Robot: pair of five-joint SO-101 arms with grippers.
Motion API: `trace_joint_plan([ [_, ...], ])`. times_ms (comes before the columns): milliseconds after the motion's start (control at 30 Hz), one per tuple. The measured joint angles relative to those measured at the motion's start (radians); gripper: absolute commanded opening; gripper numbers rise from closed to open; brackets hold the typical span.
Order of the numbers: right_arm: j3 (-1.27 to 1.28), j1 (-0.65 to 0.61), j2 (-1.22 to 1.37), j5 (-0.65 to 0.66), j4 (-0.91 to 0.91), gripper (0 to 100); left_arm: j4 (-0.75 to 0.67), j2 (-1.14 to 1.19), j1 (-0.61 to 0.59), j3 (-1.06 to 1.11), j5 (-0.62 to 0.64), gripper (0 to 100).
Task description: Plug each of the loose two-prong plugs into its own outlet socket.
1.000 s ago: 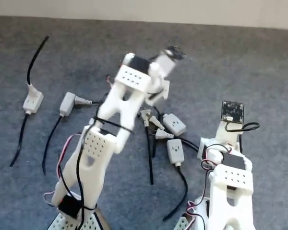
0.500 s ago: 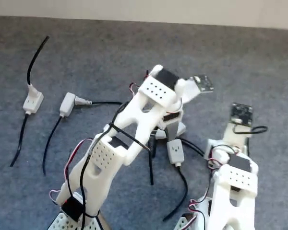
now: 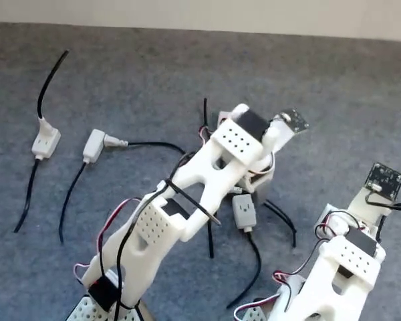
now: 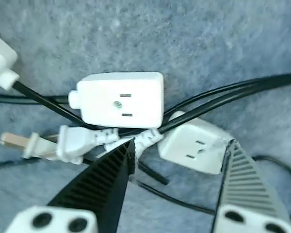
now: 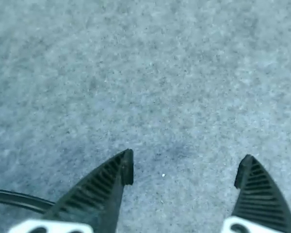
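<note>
My left gripper hangs open low over a tangle of white plugs and sockets on the grey carpet. A small white socket lies between its fingers, tilted. Just beyond lies a larger white outlet socket. Beside it is a loose two-prong plug with its brass prongs pointing away. In the high view the left arm covers most of this cluster, and one socket shows beside it. My right gripper is open over bare carpet, holding nothing.
At the far left of the carpet, two sockets each have a plug seated in them, with black cords trailing off. Black cords loop out from the central cluster. The right arm stands at the front right.
The left arm has swung right over the central cluster of plugs and sockets. The right arm has drawn back toward the right.
</note>
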Motion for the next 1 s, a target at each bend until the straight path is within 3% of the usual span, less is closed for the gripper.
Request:
trace_joint_plan([
  [333,0.000,0.000,0.000,0.000,0.000,32.5,0.000,-0.011,0.017,0.229,0.348,29],
  [500,0.000,0.000,0.000,0.000,0.000,32.5,0.000,-0.020,0.023,0.256,0.434,29],
  [567,0.000,0.000,0.000,0.000,0.000,32.5,0.000,-0.020,0.023,0.259,0.440,26],
  [733,0.000,-0.005,0.000,0.000,0.000,32.5,-0.002,-0.023,0.025,0.279,0.436,3],
  [1000,0.000,-0.034,0.000,0.000,0.000,32.5,-0.002,-0.043,0.078,0.313,0.138,1],
])
